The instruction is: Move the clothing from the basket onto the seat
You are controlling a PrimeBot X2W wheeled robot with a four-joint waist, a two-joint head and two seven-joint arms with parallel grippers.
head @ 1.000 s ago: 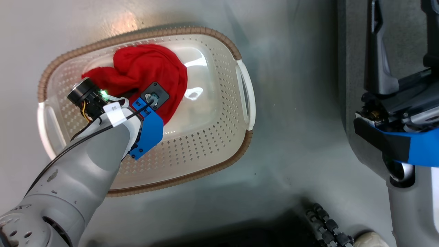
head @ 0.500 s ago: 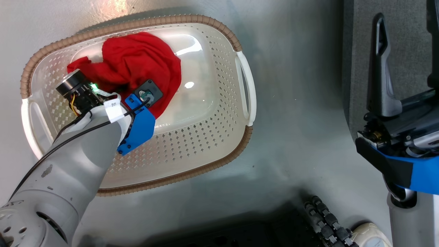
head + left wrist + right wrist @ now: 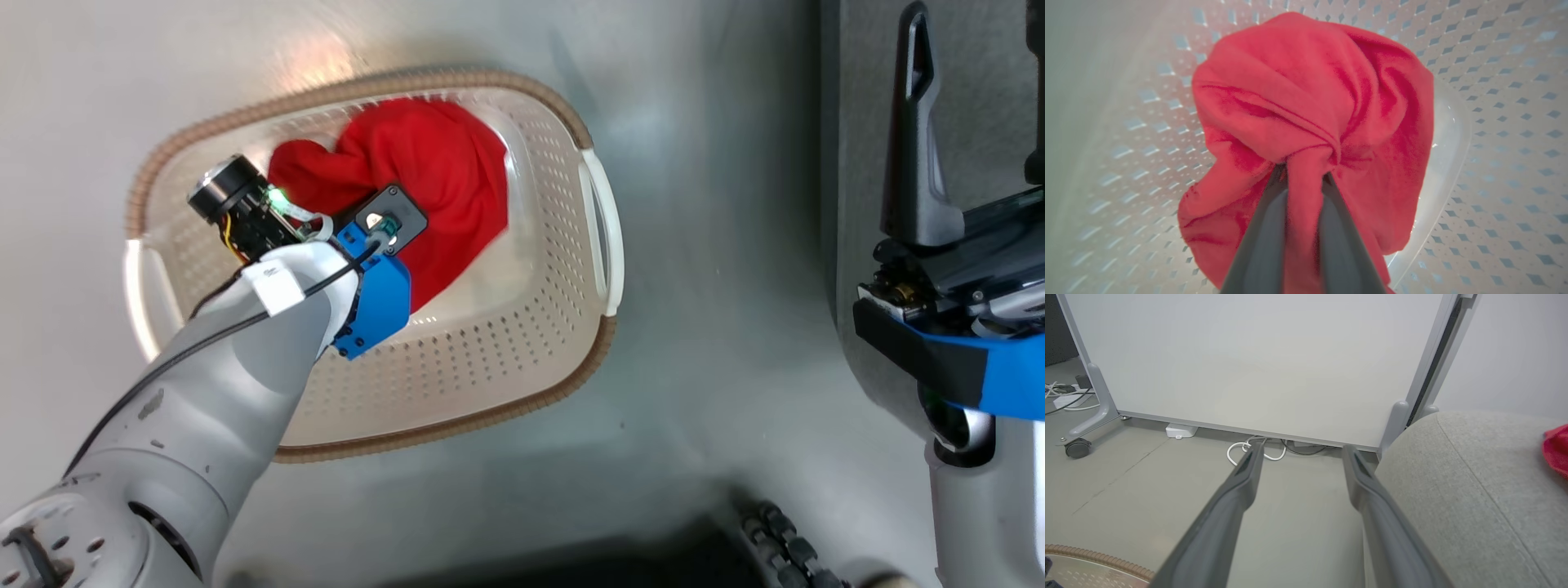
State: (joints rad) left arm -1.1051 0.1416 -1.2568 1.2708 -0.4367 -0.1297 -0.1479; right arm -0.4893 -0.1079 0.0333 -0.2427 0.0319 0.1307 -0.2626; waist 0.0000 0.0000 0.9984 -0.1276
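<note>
Left gripper: fingers pinched a fold of red garment inside laundry basket. Right gripper: fingers spread wide, empty.

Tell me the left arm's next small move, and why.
Probably lift straight up: the left gripper pinches a fold of the red garment, which sits inside the basket, so it likely must rise clear before swinging toward the sofa.

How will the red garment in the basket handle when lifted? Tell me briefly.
Probably floppy: the red garment bunches into folds where the left hand pinches it. Likely light: thin cloth, so it should drape below the grip.
</note>
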